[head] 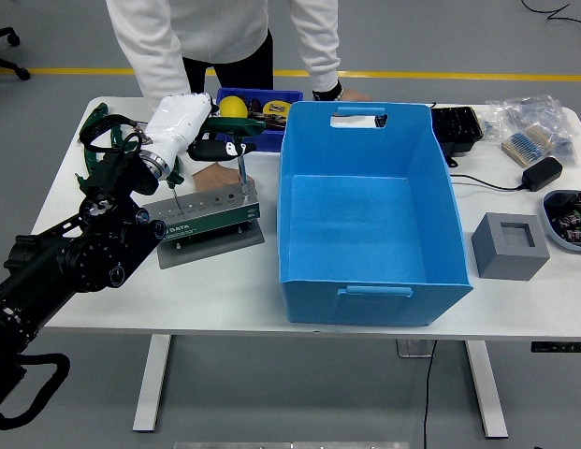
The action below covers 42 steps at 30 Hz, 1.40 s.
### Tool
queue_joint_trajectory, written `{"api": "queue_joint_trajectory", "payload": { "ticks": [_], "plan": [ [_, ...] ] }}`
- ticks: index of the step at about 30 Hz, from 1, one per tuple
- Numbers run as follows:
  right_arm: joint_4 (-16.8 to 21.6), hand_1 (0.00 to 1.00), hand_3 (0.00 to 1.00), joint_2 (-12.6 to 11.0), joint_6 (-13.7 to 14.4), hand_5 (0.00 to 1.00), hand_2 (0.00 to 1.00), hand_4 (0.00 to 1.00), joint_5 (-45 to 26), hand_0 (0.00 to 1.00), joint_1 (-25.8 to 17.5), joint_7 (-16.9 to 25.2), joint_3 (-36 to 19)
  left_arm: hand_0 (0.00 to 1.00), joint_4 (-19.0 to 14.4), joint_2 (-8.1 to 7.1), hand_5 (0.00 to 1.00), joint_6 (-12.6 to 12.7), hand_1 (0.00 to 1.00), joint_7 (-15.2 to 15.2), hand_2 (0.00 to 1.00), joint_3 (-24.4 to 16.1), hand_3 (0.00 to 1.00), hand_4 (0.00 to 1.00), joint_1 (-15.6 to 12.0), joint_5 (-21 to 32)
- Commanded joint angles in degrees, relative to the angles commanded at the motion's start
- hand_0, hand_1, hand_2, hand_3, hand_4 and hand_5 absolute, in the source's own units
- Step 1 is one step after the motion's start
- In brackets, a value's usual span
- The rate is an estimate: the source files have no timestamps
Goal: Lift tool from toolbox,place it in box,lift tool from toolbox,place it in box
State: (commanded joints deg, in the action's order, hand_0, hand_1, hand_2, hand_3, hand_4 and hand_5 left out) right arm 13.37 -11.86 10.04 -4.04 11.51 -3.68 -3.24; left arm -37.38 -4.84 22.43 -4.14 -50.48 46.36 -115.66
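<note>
Screwdriver [236, 157] stands upright, tip down in toolbox [204, 217], left hand [182, 131] gripping.

A smooth, slightly glossy blue plastic box [370, 210] sits on a matt white table [225, 281]. The tool holder [204, 215] looks like brushed grey metal. The robot's left hand [182, 131] has a glossy white plastic shell, its arm matt black
</note>
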Motion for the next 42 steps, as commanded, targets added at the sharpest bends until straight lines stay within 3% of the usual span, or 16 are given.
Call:
{"api": "queue_joint_trajectory", "payload": {
  "ticks": [8,9,14,15,17,28,42],
  "plan": [
    [-0.06,0.699,0.586,-0.07,-0.05,0.728,0.744,0.827,-0.28,0.724,0.08,0.05,0.18,0.184,-0.95,-0.61,0.649,1.25,0.002,-1.80,0.027,-0.28,0.023,0.982,-0.04,1.67],
    [-0.06,0.699,0.587,-0.07,-0.05,0.727,0.742,0.827,-0.28,0.724,0.08,0.04,0.19,0.186,-1.11,-0.69,0.636,1.28,0.002,-1.90,0.026,-0.28,0.016,0.898,-0.04,1.80],
    [-0.10,0.699,0.587,-0.09,-0.04,0.727,0.742,0.827,-0.41,0.724,0.09,0.09,0.26,0.186,-2.74,-1.32,0.636,1.08,0.002,-2.09,0.026,-0.52,0.016,0.898,0.04,2.39],
    [-0.11,0.699,0.587,-0.09,-0.04,0.727,0.743,0.827,-0.49,0.724,0.08,0.10,0.27,0.186,-3.36,-1.54,0.625,0.98,0.002,-2.05,0.026,-0.59,0.015,0.842,0.10,2.46],
    [-0.13,0.699,0.587,-0.10,-0.04,0.727,0.743,0.827,-0.63,0.724,0.07,0.13,0.33,0.186,-4.56,-1.97,0.625,0.72,0.002,-1.88,0.026,-0.62,0.015,0.842,0.22,2.53],
    [-0.25,0.697,0.587,-0.15,0.01,0.727,0.742,0.827,-0.73,0.725,-0.01,0.14,0.36,0.187,-11.57,-5.21,0.588,-1.53,0.002,-0.75,0.021,0.68,0.010,0.795,1.65,3.20],
    [-0.36,0.698,0.587,-0.21,0.07,0.727,0.741,0.827,-1.03,0.725,-0.13,0.14,0.41,0.186,-21.53,-10.03,0.592,-2.60,0.002,-0.01,0.018,2.38,0.008,0.790,5.64,4.41]
  ]
}}
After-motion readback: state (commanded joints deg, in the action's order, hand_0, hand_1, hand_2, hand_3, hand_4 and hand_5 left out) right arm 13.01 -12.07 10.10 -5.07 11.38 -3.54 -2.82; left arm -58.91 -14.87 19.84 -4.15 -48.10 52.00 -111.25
